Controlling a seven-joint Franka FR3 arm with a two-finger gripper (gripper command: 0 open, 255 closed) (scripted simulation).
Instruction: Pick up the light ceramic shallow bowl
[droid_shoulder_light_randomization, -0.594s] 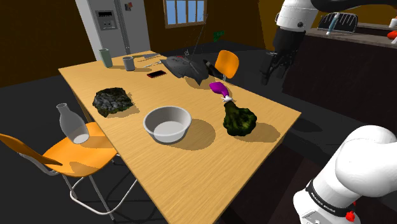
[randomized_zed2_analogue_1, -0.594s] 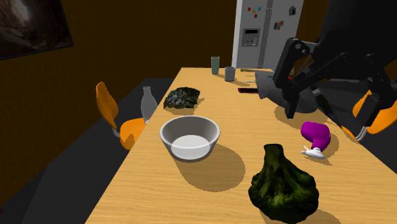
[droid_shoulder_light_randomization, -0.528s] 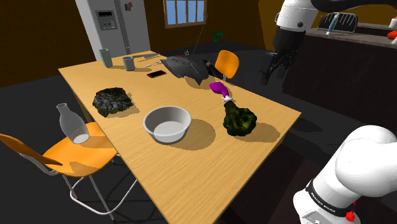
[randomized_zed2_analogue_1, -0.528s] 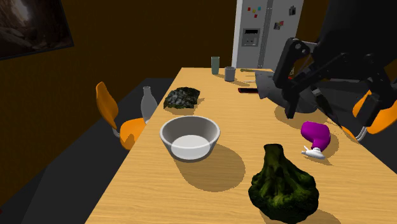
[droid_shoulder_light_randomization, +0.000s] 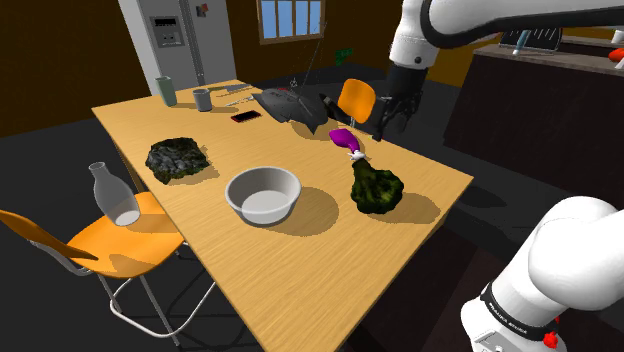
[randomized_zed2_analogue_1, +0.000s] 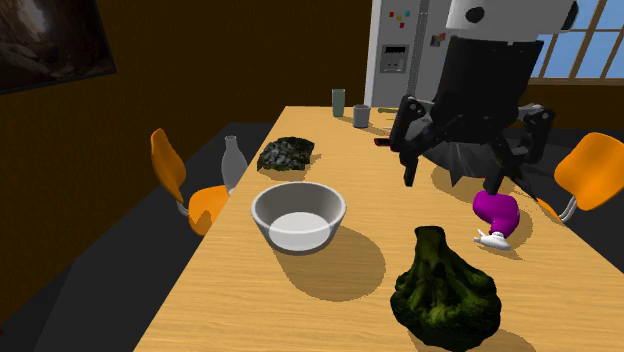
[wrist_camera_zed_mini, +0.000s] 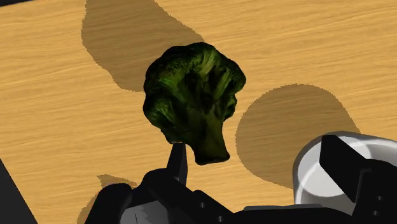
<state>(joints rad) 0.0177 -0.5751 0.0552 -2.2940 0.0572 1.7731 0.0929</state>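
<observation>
While my pincer (randomized_zed2_analogue_1: 452, 182) hangs spread and empty above the broccoli (wrist_camera_zed_mini: 194, 95), nothing is done yet: the bowl (randomized_zed2_analogue_1: 298, 217) sits untouched on the table (droid_shoulder_light_randomization: 300, 270), below and beside it; reaching, clasping, lifting are left.

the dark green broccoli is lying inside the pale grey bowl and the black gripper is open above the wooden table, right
Not inside: the second exterior view shows the dark green broccoli on the wooden table beside the empty pale grey bowl, apart from it. The black gripper is open above the table.
</observation>
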